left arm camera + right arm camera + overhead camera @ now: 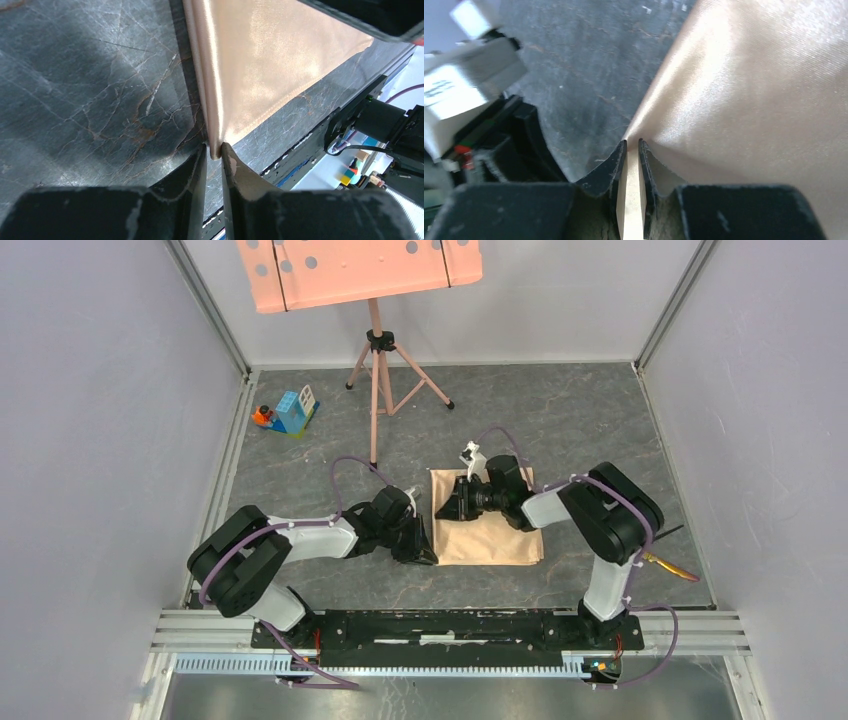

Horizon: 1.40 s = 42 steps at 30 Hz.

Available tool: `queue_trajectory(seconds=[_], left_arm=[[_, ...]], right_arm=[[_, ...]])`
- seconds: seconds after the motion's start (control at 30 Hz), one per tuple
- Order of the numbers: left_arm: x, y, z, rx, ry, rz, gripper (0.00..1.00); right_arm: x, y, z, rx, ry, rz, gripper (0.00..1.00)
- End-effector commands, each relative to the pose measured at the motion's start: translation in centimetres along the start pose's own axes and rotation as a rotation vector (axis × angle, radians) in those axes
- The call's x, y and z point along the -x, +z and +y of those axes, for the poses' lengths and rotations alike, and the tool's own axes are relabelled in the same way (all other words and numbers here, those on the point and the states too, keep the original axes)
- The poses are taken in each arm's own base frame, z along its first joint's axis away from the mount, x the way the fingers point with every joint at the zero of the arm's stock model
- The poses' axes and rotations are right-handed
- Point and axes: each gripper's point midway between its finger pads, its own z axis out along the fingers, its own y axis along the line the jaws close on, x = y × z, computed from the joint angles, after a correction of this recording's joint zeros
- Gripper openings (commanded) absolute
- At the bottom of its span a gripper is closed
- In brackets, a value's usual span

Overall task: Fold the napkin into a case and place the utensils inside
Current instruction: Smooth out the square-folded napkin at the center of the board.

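The peach-orange napkin [497,536] lies folded into a rough square on the dark table, between my two arms. At its near-left corner my left gripper [428,554] is shut; in the left wrist view the left gripper [214,150] pinches the corner of the napkin [265,65]. My right gripper [446,510] sits at the middle of its left edge. In the right wrist view the right gripper [632,143] has the napkin [749,100] between its jaws. The utensils [672,568] lie on the table right of the right arm, partly hidden by it.
A pink music stand [375,370] with a perforated tray [360,270] stands at the back. Toy blocks [288,412] sit at the far left. Grey walls close in both sides. A metal rail [450,625] runs along the near edge.
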Motion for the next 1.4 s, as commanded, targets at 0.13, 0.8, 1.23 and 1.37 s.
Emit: queue_trajectory(seconds=[0.13, 0.8, 1.23, 1.37], left_arm=[[-0.7, 0.3, 2.5, 0.111, -0.027, 0.009, 0.23], [-0.4, -0.5, 0.4, 0.052, 0.02, 0.026, 0.25], [3.9, -3.8, -3.6, -0.012, 0.113, -0.055, 0.57], [5.5, -2.3, -3.0, 0.028, 0.121, -0.052, 0.53]], right_arm=[[2.4, 3.1, -3.1, -0.019, -0.064, -0.054, 0.19], [8.0, -1.4, -6.4, -0.293, -0.199, 0.038, 0.45], [0.0, -10.5, -3.2, -0.373, -0.169, 0.144, 0.53], [-2.7, -12.7, -3.1, -0.399, -0.153, 0.178, 0.52]])
